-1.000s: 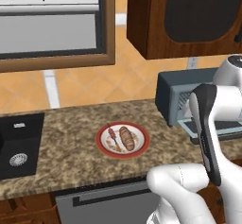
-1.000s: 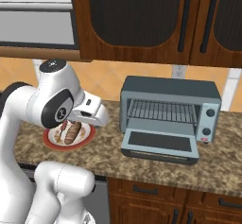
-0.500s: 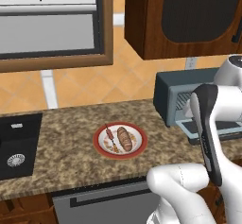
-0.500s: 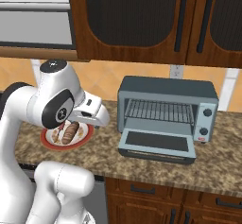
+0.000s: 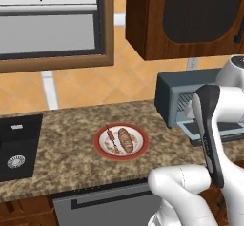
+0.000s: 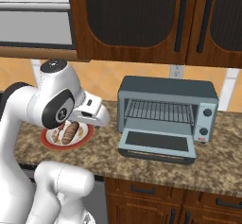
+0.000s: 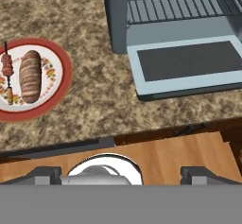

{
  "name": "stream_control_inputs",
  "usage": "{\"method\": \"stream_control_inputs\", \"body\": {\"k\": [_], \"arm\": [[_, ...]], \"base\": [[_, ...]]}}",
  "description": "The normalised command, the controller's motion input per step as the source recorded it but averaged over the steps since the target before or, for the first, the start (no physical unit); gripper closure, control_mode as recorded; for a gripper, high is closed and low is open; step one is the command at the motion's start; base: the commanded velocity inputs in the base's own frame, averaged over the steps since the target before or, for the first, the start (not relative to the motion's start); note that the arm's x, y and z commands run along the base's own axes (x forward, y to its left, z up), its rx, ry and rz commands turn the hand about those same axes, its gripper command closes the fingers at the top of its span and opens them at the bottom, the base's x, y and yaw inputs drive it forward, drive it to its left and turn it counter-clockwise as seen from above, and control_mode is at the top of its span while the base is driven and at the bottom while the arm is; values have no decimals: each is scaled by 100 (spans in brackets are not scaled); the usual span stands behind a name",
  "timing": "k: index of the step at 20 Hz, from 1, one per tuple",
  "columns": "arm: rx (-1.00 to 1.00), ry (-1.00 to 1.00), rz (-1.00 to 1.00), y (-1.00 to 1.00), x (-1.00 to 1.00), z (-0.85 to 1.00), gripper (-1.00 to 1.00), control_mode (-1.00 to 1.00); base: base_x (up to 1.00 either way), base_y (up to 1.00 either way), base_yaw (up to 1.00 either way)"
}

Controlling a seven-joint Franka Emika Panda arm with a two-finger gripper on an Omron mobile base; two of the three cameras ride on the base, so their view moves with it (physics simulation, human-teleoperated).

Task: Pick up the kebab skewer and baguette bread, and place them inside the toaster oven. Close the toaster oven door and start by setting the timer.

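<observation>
Both base views slid sideways; gripper [image 7: 121, 173] spread wide, above counter edge.

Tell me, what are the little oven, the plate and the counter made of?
The toaster oven looks like painted blue-grey metal, smooth and matte, with a wire rack inside. The plate seems glazed ceramic: white with a red rim. The counter looks like polished speckled brown stone, maybe granite.
</observation>
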Motion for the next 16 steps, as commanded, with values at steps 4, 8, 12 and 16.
{"method": "stream_control_inputs", "body": {"k": [4, 8, 12, 16], "arm": [[1, -4, 2, -80, 0, 0, -100, -100], [0, -11, 6, -92, 0, -11, -100, -100], [0, -31, 3, -57, 8, -8, -100, -100], [0, -32, 1, -40, 24, -8, -100, -100]], "base": [[0, 0, 0], [0, 0, 0], [0, 0, 0], [0, 0, 0]]}}
